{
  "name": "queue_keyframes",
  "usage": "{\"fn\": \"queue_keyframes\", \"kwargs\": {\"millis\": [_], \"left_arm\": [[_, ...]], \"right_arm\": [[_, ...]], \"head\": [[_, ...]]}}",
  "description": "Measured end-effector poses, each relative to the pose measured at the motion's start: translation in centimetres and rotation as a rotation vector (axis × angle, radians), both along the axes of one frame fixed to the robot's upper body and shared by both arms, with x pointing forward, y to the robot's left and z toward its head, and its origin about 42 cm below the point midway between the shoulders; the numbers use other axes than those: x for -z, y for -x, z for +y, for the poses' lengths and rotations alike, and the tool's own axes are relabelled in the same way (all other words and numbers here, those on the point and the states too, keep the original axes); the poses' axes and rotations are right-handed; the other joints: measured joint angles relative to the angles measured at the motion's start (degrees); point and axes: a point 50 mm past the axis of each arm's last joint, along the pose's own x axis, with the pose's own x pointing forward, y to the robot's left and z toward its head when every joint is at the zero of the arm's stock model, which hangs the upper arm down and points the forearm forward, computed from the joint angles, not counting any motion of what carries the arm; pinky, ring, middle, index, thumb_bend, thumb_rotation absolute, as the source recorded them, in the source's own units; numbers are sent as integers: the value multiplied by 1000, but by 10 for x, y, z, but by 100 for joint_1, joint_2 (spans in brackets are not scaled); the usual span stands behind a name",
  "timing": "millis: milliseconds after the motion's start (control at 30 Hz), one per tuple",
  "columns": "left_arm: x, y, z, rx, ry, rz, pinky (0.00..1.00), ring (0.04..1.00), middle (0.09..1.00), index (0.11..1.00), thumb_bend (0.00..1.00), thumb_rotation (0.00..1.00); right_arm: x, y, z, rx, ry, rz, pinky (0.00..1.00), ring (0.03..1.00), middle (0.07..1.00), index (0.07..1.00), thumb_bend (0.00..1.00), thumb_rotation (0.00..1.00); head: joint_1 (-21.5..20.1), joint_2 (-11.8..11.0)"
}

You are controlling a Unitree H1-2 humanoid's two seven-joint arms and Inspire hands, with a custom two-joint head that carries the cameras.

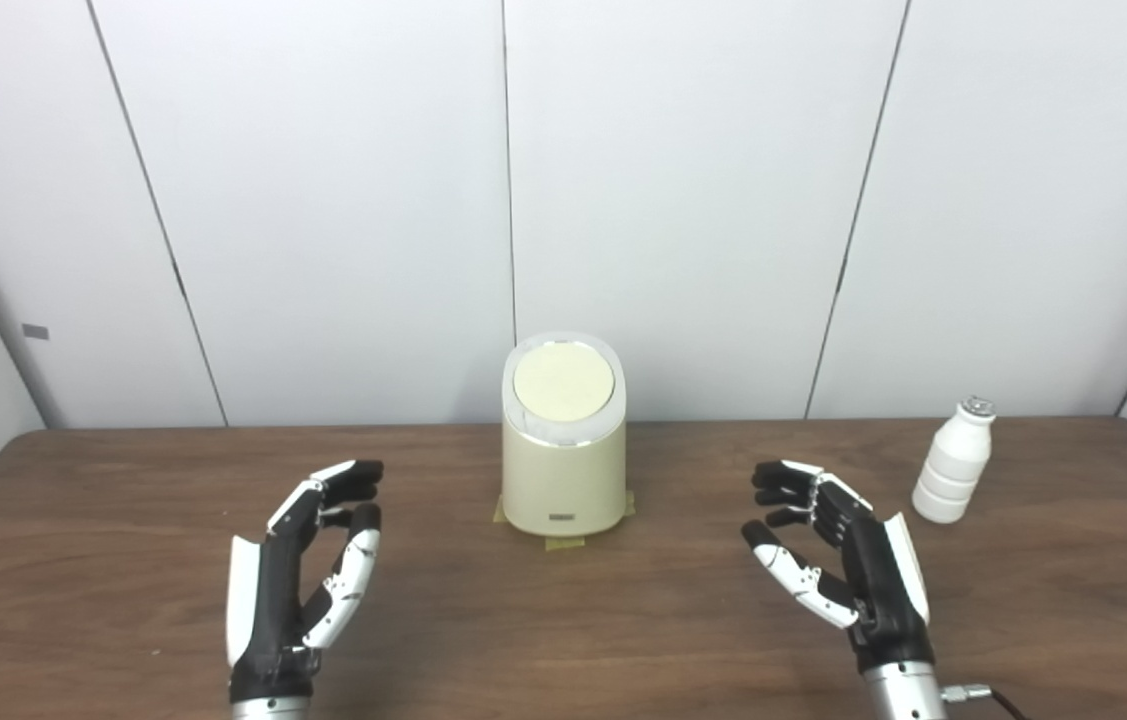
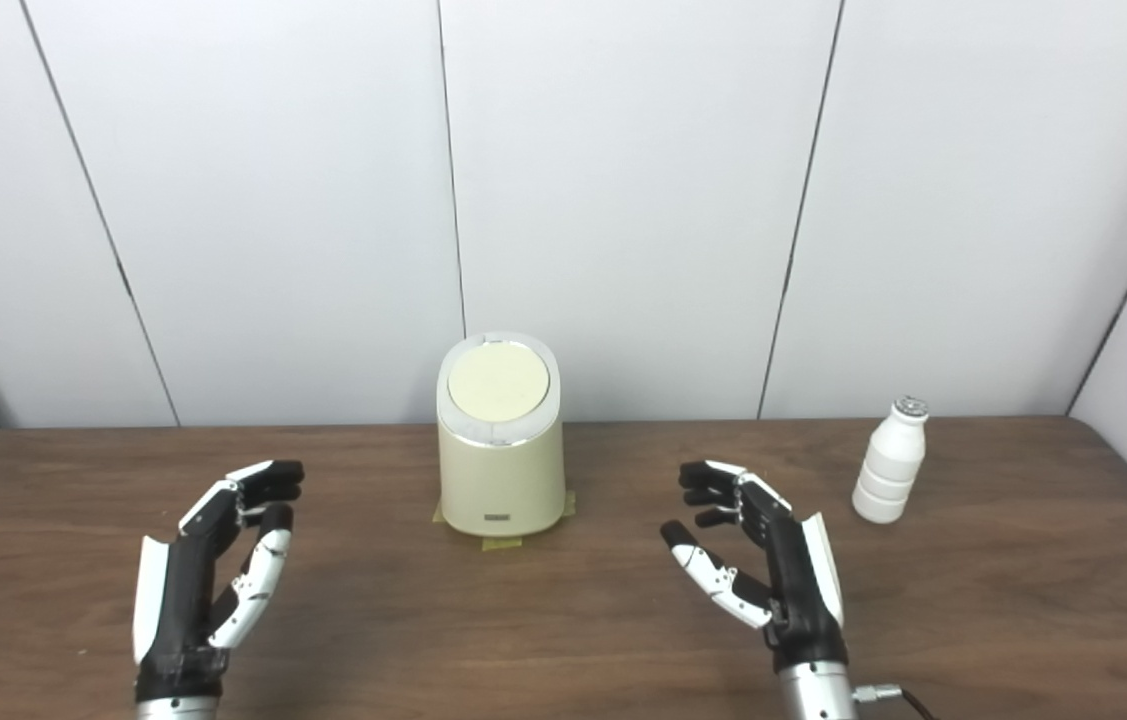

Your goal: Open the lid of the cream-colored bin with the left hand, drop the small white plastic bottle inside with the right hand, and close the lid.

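Note:
The cream-colored bin (image 1: 563,470) stands upright at the middle of the table, its round lid (image 1: 563,382) shut flat on top. The small white plastic bottle (image 1: 953,462) stands upright at the right, behind and to the right of my right hand. My left hand (image 1: 308,560) is open and empty, palm inward, in front of and left of the bin. My right hand (image 1: 838,555) is open and empty, palm inward, in front of and right of the bin. Neither hand touches anything.
The brown wooden table (image 1: 563,640) runs the full width, with white wall panels right behind it. Yellow tape pieces (image 1: 565,543) hold the bin's base to the table. A thin cable (image 1: 1008,705) trails from my right wrist.

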Motion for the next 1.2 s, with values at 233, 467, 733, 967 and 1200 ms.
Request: {"fn": "queue_keyframes", "kwargs": {"millis": [233,467,733,967,1200], "left_arm": [[-4,11,-7,35,-7,78,691,771,784,790,598,685],[-49,-10,-14,62,-107,93,828,901,916,919,758,625],[-85,-44,-34,77,-125,113,895,980,990,993,781,532],[-125,-80,-53,54,-252,160,908,1000,1000,1000,818,564],[-123,-111,-65,50,-282,265,874,1000,1000,1000,837,465]], "right_arm": [[0,-4,0,3,4,-2,567,652,676,667,286,371],[0,-4,0,6,4,-1,574,658,681,670,297,339],[0,-4,0,3,-1,-1,573,658,681,669,289,345],[0,-5,1,3,7,-2,571,658,682,669,283,373],[0,-5,2,1,6,-3,562,653,679,662,292,358]], "head": [[18,-35],[18,-53],[9,-53],[18,-53],[9,-53]]}}
